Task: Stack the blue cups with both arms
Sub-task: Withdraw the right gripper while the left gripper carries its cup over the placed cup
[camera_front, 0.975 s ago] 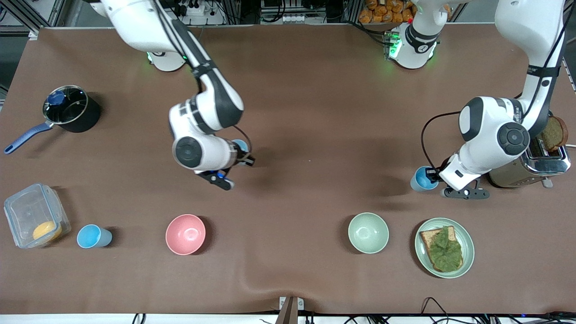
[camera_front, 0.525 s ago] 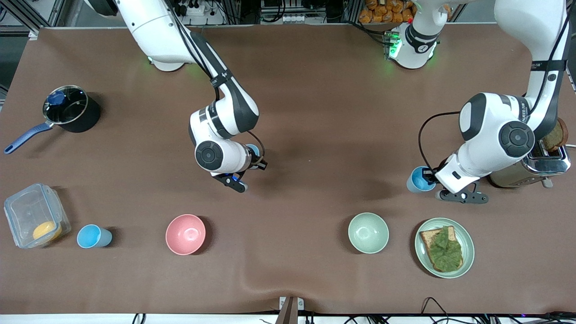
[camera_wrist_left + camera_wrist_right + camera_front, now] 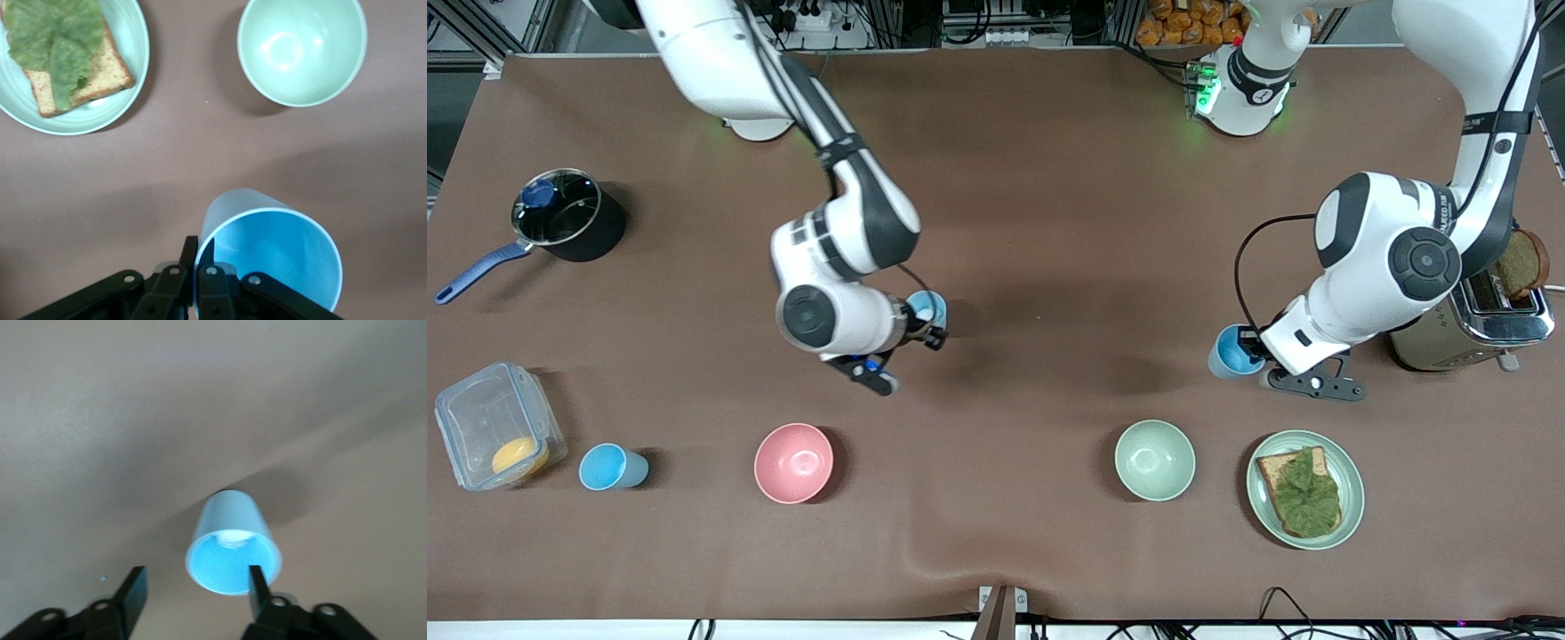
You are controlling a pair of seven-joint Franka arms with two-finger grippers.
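Note:
One blue cup (image 3: pixel 927 308) stands upright on the brown table near its middle. My right gripper (image 3: pixel 919 327) hangs over it, open, with one finger (image 3: pixel 257 581) above the cup's (image 3: pixel 231 543) mouth and the other outside the wall. My left gripper (image 3: pixel 1252 348) is shut on the rim of a second blue cup (image 3: pixel 1230 352), one finger inside and one outside. This cup (image 3: pixel 270 257) hangs tilted a little above the table beside the toaster, pinched by the left gripper (image 3: pixel 199 257). A third blue cup (image 3: pixel 610 468) stands by the clear container.
A pink bowl (image 3: pixel 793 463) and a pale green bowl (image 3: pixel 1154 460) sit nearer the front camera. A plate (image 3: pixel 1347 520) with toast and lettuce lies beside the green bowl. A toaster (image 3: pixel 1489 331), a black pot (image 3: pixel 574 218) and a clear container (image 3: pixel 496 425) stand at the table's ends.
My right gripper has opened and let go of its cup, which now stands on the table. The left arm has carried its cup a little toward the table's middle.

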